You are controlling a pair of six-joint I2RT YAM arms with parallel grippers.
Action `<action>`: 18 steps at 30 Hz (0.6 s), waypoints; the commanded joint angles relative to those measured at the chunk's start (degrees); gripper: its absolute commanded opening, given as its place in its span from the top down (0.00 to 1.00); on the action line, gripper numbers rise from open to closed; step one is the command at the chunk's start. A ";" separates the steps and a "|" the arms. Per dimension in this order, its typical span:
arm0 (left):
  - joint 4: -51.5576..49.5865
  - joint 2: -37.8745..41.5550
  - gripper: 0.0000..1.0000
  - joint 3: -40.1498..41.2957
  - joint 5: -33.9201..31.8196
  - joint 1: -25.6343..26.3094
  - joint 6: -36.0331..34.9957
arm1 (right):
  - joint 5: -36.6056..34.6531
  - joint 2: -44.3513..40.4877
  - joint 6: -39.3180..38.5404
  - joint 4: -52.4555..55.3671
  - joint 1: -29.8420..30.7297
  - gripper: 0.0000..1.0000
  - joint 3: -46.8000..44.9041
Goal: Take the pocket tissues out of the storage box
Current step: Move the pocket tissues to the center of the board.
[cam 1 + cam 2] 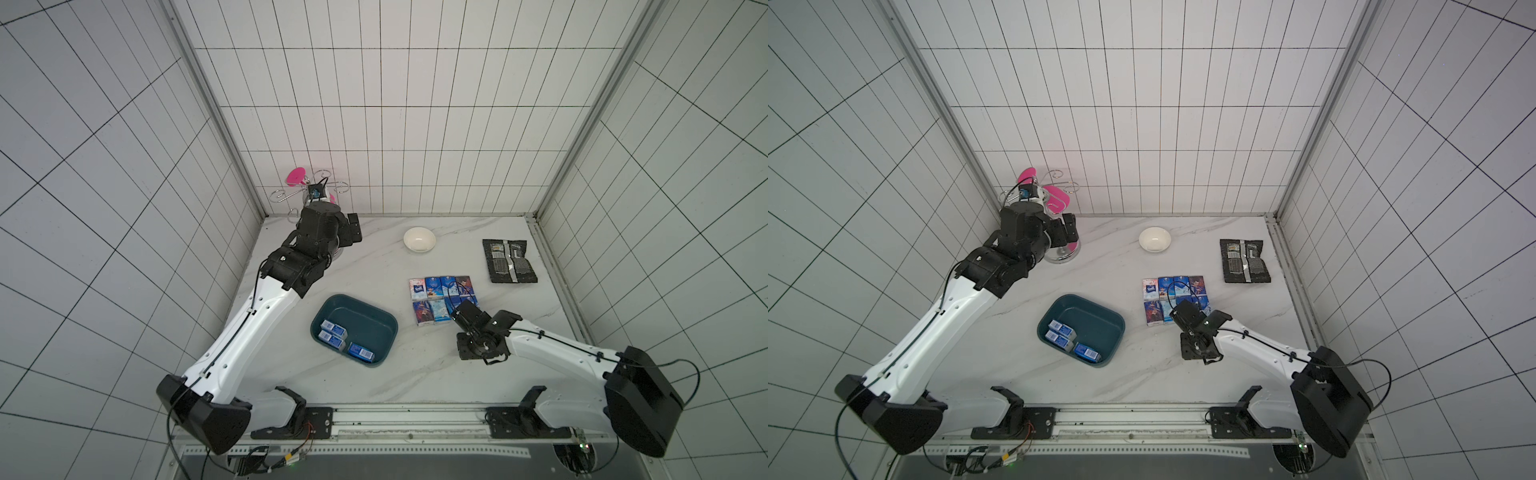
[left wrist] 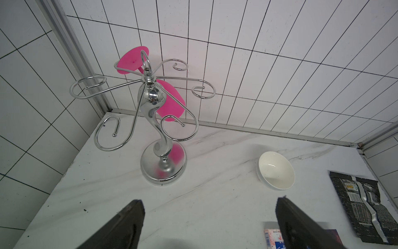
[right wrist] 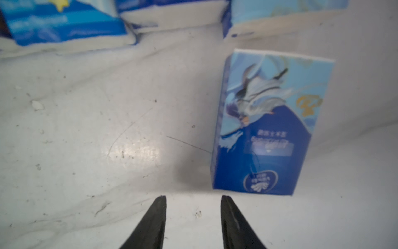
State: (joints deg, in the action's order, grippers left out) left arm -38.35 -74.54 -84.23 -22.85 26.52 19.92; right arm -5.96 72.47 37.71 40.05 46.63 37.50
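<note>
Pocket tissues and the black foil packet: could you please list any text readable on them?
Blue pocket tissue pack: white lettering, round logo; too blurred.
Pinkish pack: barcode, cut-off brand word; unreadable.
Black foil packet: print too small.
Packs in the storage box: barcodes only, unreadable.

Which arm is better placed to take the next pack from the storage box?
Probably right: the right gripper is open, empty and low near the storage box; the left gripper is raised, facing the back wall, away from it.
</note>
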 commanded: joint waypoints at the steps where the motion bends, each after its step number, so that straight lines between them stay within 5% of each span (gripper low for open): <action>1: 1.02 -0.16 0.02 -1.73 0.08 -0.07 -0.28 | -1.87 -1.27 -1.21 0.00 -2.41 0.55 -1.50; 18: 1.12 0.62 0.02 -0.61 -0.20 0.19 -0.24 | -1.73 0.65 -2.78 -2.28 -4.95 0.54 -0.84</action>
State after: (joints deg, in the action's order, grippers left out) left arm -38.35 -74.67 -84.31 -22.87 26.57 19.92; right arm -6.52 73.38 35.35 37.54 42.15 37.19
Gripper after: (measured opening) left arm 0.983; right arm 0.454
